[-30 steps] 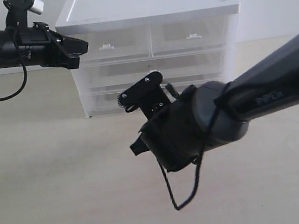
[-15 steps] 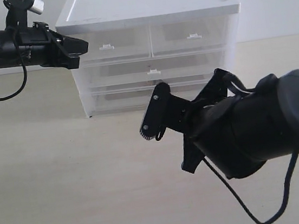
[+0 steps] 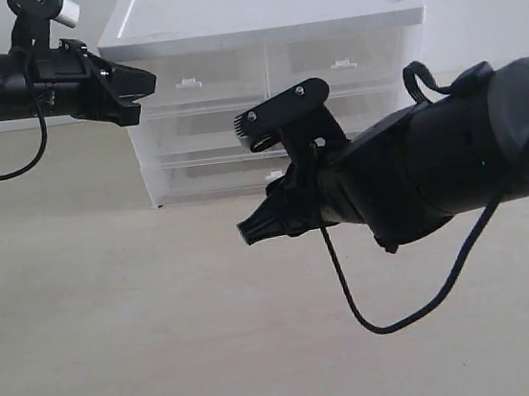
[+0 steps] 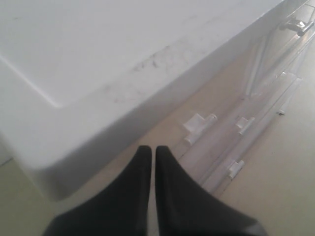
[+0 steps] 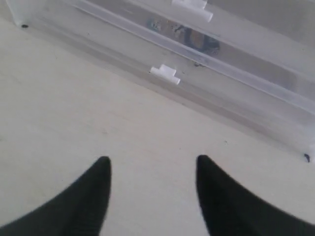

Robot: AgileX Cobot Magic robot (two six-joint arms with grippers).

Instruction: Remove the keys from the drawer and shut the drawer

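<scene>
Both hands empty at the white cabinet [image 3: 251,11], the keys [image 5: 189,38] behind its cloudy plastic.

By the cabinet's upper left corner the left hand [image 3: 144,81] hangs above the desk [image 3: 116,322] with its fingers pressed together, holding nothing. Further right, the right hand [image 5: 152,164] sits low before the cabinet's front with its fingers spread well apart (nothing between them). The drawer [image 5: 165,73] on the bottom tier lies flush with the fronts above it, near that hand. The keys show only as a dark and gold blur through the plastic just behind the drawer's tab; which tier holds them I cannot tell.
</scene>
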